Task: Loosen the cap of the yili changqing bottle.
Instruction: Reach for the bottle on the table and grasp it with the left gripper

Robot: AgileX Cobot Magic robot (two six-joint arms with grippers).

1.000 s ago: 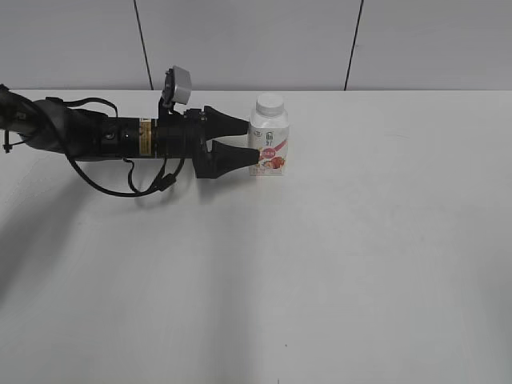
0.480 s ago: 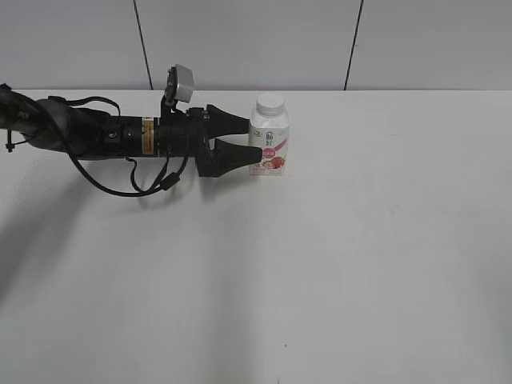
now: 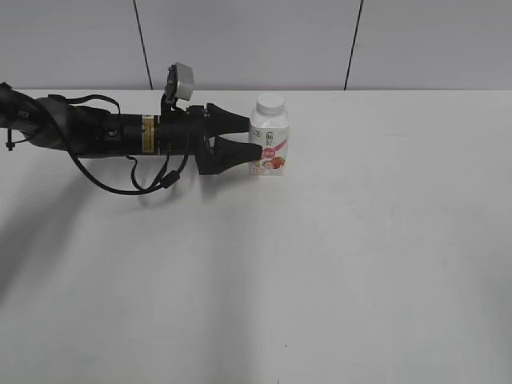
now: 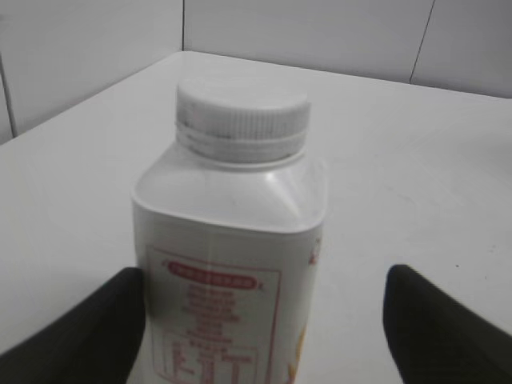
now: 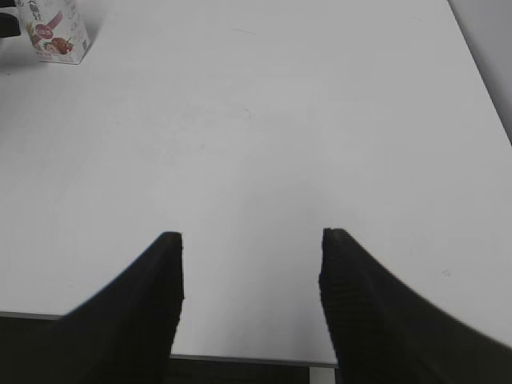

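Note:
The yili changqing bottle [image 3: 270, 144] stands upright on the white table, white with a pink-red label. Its white ribbed cap [image 3: 270, 103] sits on the neck. My left gripper [image 3: 254, 138] lies level at the bottle's left side, open, with one finger on each side of the body. In the left wrist view the bottle [image 4: 232, 240] and the cap [image 4: 242, 120] fill the middle. The left finger of my left gripper [image 4: 264, 320] touches the bottle there, and the right finger stands apart from it. My right gripper [image 5: 252, 236] is open and empty, far from the bottle [image 5: 56, 32].
The white table [image 3: 360, 240] stretches to the right and front of the bottle. A grey panelled wall [image 3: 240, 40] runs behind its far edge. The right wrist view shows the table's near edge [image 5: 240, 358] below the fingers.
The left wrist has rolled slightly and its camera has shifted a little. The bottle has not moved.

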